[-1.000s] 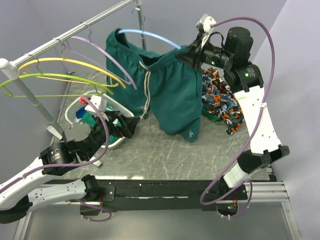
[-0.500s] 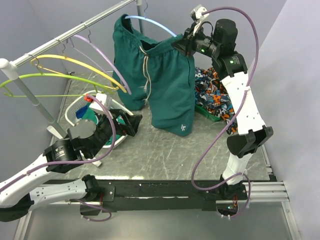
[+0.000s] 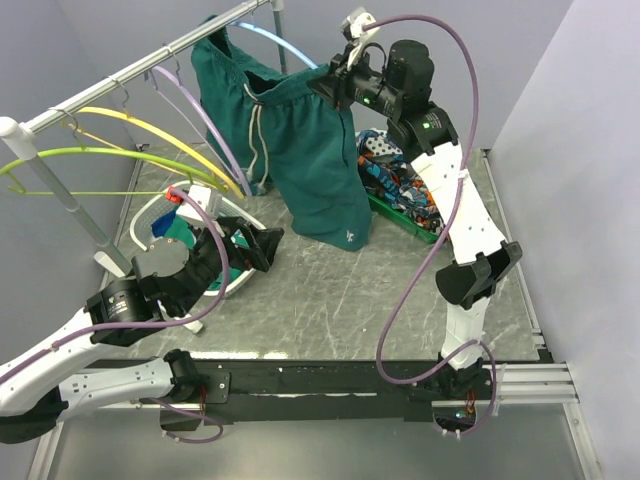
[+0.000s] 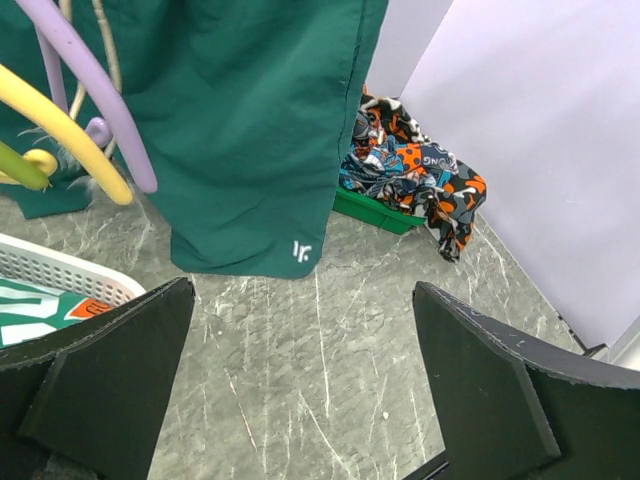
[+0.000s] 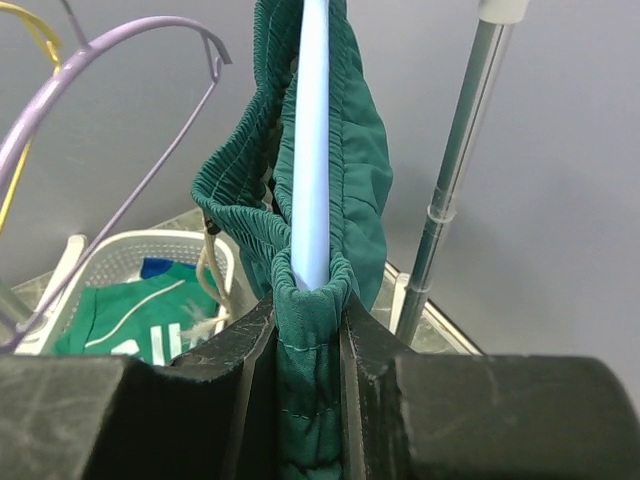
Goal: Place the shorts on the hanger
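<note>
Shorts (image 3: 300, 150) hang at top centre of the overhead view, draped over the light-blue hanger (image 3: 288, 48). The right pincer (image 3: 325, 88), at their upper right, is clamped on the fabric wrapped round the hanger's end. The left pincer (image 3: 252, 250) sits lower left, fingers wide apart and holding nothing. Beneath lies the grey marbled worktop (image 3: 340, 300), with a metal rail (image 3: 130, 70) at upper left and lilac walls (image 3: 570, 120) around.

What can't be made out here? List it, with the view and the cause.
- Hanger hook: right wrist view, cut off by the top edge; top view, lost against the post.
- Basket contents: top view, mostly under the left arm.
- Hanger end in the right hand: right wrist view, wrapped by the shorts.
</note>
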Controlling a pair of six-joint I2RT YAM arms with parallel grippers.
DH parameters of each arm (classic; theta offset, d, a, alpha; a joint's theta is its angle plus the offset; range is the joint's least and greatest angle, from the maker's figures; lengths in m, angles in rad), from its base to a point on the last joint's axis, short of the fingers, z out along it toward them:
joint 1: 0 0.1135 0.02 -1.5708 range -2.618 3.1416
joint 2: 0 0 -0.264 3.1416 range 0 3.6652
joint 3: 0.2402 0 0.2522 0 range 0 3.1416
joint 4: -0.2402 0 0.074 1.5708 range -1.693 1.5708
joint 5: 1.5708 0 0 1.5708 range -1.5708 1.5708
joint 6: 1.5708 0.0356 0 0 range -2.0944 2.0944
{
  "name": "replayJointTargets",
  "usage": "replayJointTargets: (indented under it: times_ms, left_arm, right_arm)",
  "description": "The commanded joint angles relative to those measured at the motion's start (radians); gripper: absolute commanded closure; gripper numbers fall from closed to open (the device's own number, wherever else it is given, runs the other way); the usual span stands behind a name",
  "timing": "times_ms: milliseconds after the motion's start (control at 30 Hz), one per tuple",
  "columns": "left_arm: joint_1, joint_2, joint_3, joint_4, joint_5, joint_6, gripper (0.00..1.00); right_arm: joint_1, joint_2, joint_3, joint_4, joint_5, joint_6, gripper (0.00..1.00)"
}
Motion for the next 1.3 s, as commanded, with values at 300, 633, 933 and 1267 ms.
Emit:
replayJointTargets:
  times_ms: [300,633,933,1267]
  left_arm:
    - [0.003,-0.024,0.030,0.027,-0.009,0.019,0.03]
    - [0.003,-0.024,0.022,0.030,-0.006,0.013,0.03]
    - [0.003,-0.030,0.013,0.034,-0.001,-0.001,0.03]
    - [0.002,-0.015,0.015,0.041,0.010,-0.016,0.04]
  right_arm:
    - [0.018,0.066,0.108,0.214,0.074,0.040,1.00]
    - [0.018,0.066,0.084,0.234,0.082,0.046,1.00]
    - [0.018,0.023,0.004,0.257,0.098,0.061,0.63]
    - [0.018,-0.190,-0.218,0.283,0.164,0.083,0.02]
